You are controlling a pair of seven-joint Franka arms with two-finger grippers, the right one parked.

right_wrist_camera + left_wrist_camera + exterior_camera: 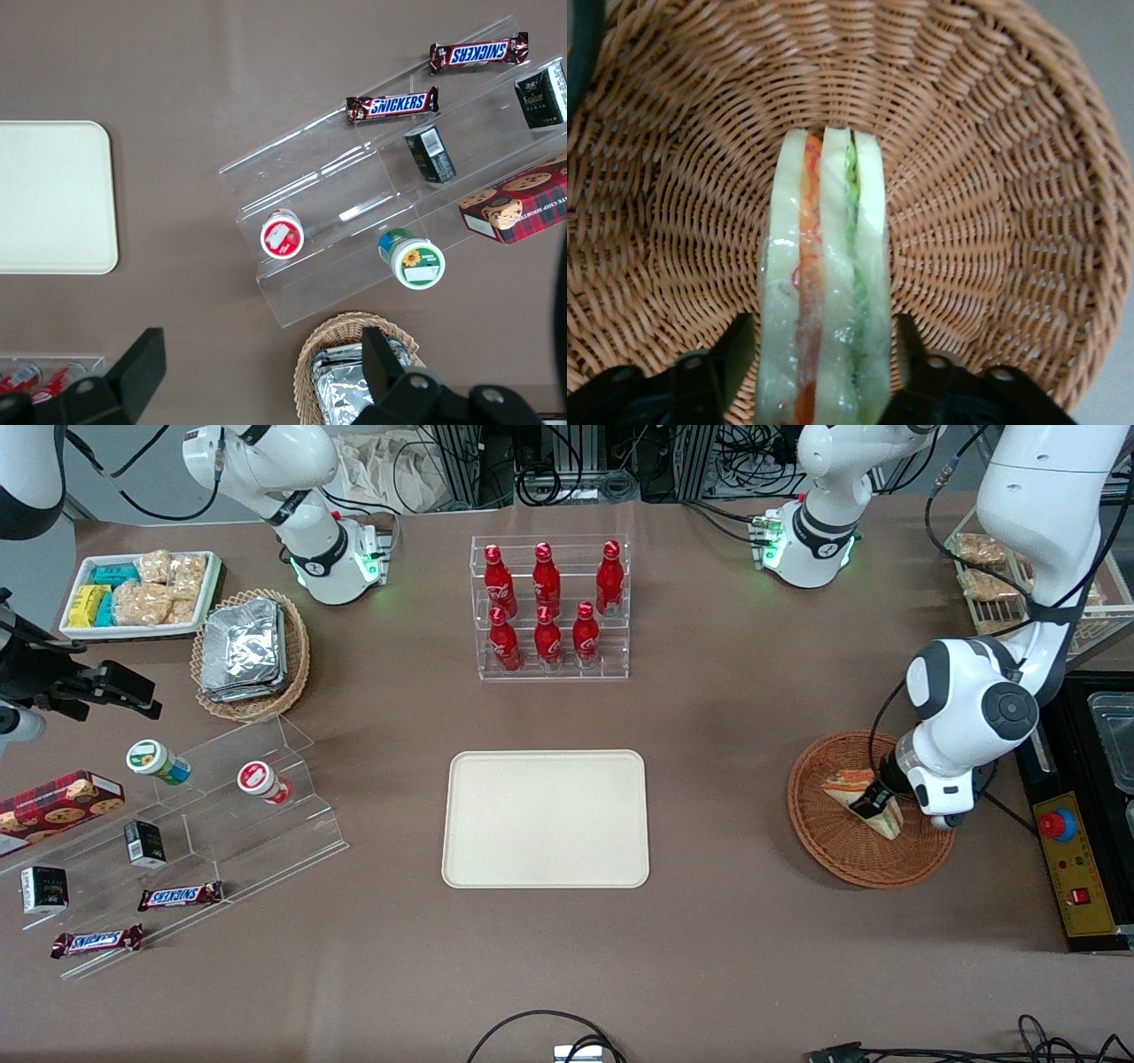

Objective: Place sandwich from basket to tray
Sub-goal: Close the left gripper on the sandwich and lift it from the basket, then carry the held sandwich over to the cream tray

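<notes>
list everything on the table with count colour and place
sandwich: 1, pale bread, orange and green filling, in the basket
basket: 1, reddish-brown wicker, toward the working arm's end
tray: 1, cream, table middle
cola bottles: 6, red, clear rack farther from the front camera than the tray
foil packs: silver stack, in a tan basket toward the parked arm's end
Snickers bars: 2, brown, on the clear stepped stand
gripper: 1, black, open, fingers either side of the sandwich

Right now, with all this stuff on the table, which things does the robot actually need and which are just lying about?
Needed:
sandwich, lying in the basket
gripper, open, straddling the sandwich
tray, nothing on it

Lying about:
cola bottles
Snickers bars
cookie box
foil packs
</notes>
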